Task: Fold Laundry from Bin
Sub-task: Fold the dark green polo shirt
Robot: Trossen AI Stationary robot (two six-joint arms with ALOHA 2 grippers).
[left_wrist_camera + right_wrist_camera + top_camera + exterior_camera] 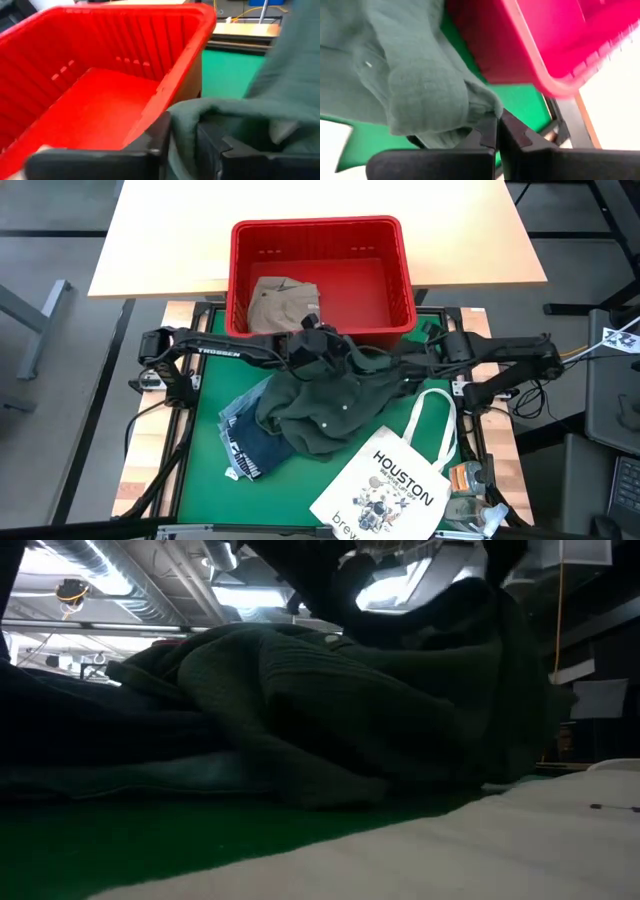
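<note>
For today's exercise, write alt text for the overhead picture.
Both hands, left and right, meet over a dark green garment heaped on a green mat, just before a red bin holding one tan garment.

Red slotted bin (320,240): smooth, slightly glossy plastic.
Dark green garment (335,405): soft matt cloth with a fine crinkled weave.
Blue denim garment (245,435): coarse matt cloth.
Khaki garment (283,305): matt cloth.
White printed tote bag (395,485): flat matt fabric.
Green table mat (205,470): matt, felt-like.
</note>
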